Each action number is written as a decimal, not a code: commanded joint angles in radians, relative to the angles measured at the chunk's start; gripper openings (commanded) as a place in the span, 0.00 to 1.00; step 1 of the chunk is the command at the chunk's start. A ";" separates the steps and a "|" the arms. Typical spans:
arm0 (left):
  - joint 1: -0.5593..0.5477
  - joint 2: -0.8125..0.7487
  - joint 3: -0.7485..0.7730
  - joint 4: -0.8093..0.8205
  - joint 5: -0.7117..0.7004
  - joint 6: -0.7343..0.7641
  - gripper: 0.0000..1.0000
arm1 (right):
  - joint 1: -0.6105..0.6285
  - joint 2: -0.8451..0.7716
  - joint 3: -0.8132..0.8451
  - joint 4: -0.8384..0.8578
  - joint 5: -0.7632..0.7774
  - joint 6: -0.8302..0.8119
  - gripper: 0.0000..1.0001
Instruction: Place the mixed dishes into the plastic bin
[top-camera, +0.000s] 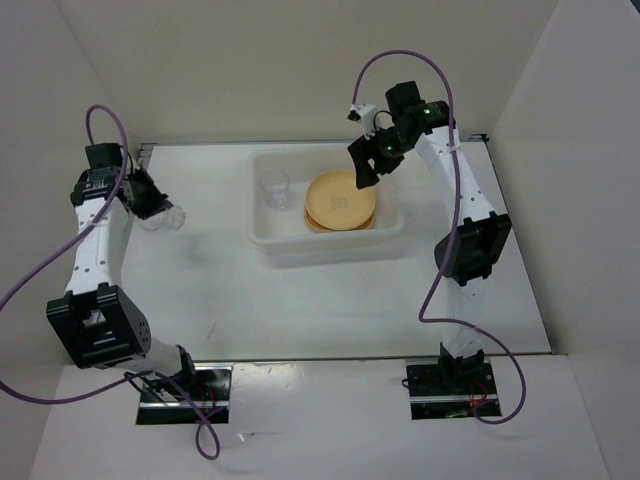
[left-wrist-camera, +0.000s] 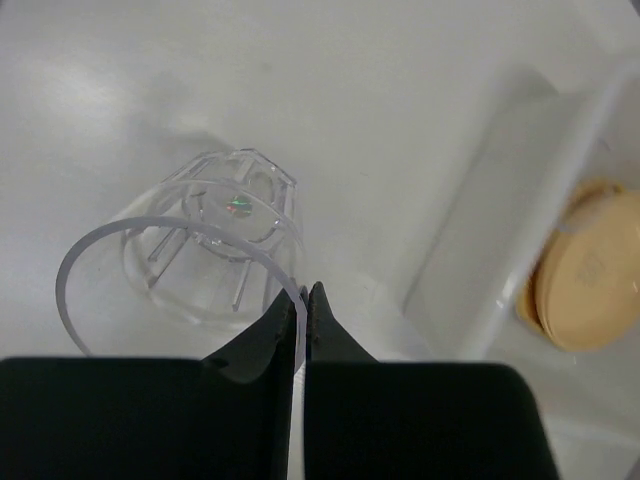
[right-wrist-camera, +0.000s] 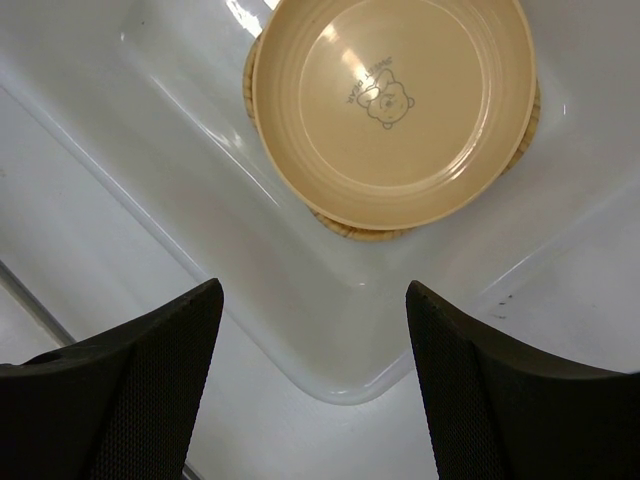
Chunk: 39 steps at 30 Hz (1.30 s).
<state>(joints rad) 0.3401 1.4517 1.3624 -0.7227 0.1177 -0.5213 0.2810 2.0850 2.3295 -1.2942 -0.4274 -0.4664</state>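
On the left side of the table, the left gripper (left-wrist-camera: 305, 303) pinches the thin rim of a small clear plastic cup (left-wrist-camera: 200, 250). Its two black fingers are almost shut, with only the rim between them. The cup tips over, mouth toward the wrist camera. I cannot tell if it rests on the white table (top-camera: 200, 300) or hangs just above it. The large see-through white plastic bin (top-camera: 330, 245) sits to the right of this cup, near but not touching.

Over the far right part of the bin, the right gripper (right-wrist-camera: 312, 300) hangs with its fingers wide apart and nothing in them. Under it, in the bin, a round tan-yellow plate with a little bear mark (right-wrist-camera: 390, 100) lies on an orange-tan woven plate (right-wrist-camera: 360, 233). A second small clear cup (top-camera: 275, 188) stands in the bin, beside the plates.

I think the job is almost done, and the held cup looks like the last dish out. The next move needs a lift above the bin's wall, a swing to the right, and a let-go near the other cup. The grip is only on a thin rim, so the cup could slip.
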 joint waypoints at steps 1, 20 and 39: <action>-0.073 0.015 0.098 0.101 0.303 0.110 0.00 | 0.020 -0.031 -0.001 0.012 -0.013 -0.009 0.79; -0.676 0.573 0.797 -0.247 0.107 0.284 0.00 | 0.020 -0.031 -0.001 0.012 -0.013 -0.009 0.79; -0.780 0.746 0.768 -0.350 -0.171 0.247 0.00 | 0.020 -0.031 -0.012 -0.002 -0.013 -0.032 0.81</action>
<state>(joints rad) -0.4358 2.1677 2.1208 -1.0573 -0.0048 -0.2672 0.2905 2.0850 2.3295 -1.2942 -0.4297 -0.4744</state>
